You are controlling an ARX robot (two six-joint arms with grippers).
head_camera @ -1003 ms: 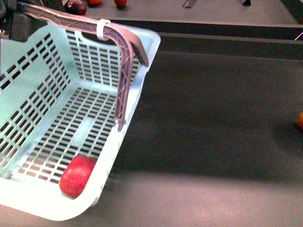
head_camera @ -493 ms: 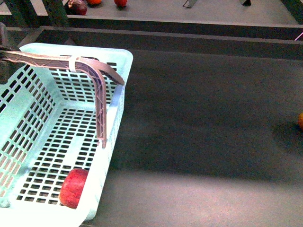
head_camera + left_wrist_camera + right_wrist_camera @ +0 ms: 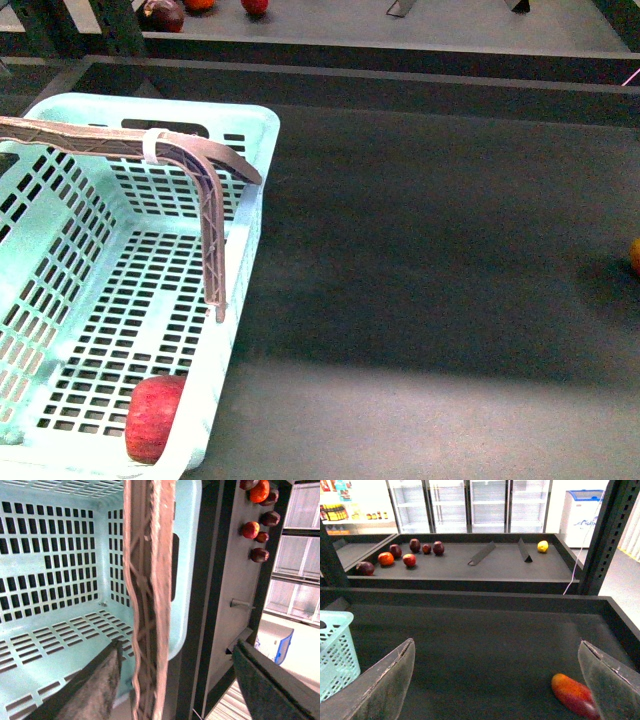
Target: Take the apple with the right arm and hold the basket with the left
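Note:
The apple [image 3: 155,430], round and red, lies inside the light-blue basket [image 3: 255,200], against its near wall. The basket stands on the dark surface at the left, its mauve handle [image 3: 210,230] raised over it. In the left wrist view my left gripper [image 3: 179,652] is open, with the handle [image 3: 147,605] between the fingers close to one pad, not clamped, and the basket [image 3: 50,555] beyond. My right gripper [image 3: 496,645] is open and empty over the dark surface, far from the basket [image 3: 337,650]. Neither gripper shows in the front view.
An elongated red-orange fruit [image 3: 575,695] lies by my right gripper's finger and shows at the front view's right edge [image 3: 634,257]. A raised dark shelf [image 3: 470,570] behind holds several dark and red fruits [image 3: 410,560] and a yellow one [image 3: 542,546]. A black post [image 3: 600,535] stands alongside.
The basket came down from a raised tilt, shifted left and now sits level. The apple stayed at the near wall. The dark gripper at the handle's left end left the front view.

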